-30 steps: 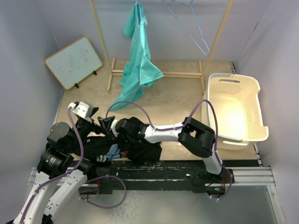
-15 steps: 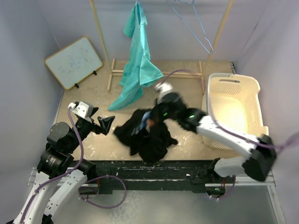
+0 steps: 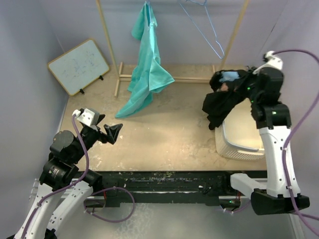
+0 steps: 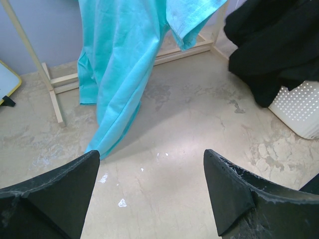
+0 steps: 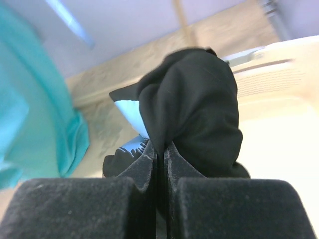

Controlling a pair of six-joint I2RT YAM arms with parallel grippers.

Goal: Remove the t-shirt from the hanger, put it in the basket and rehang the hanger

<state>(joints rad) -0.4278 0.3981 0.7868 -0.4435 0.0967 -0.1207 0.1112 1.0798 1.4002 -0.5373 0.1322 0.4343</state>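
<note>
Right gripper (image 5: pixel 160 149) clenches the black shirt (image 3: pixel 219 102), seemingly hanger-free, over the basket (image 3: pixel 239 149) at upper right; only dropping it remains. Left gripper (image 4: pixel 149 181) gapes empty, lower left.

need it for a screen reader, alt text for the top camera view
The right claw holds a bunched black t-shirt over a white laundry basket. The left claw hangs open above the table; a teal garment hangs on the wooden rack beside an empty blue hanger.
</note>
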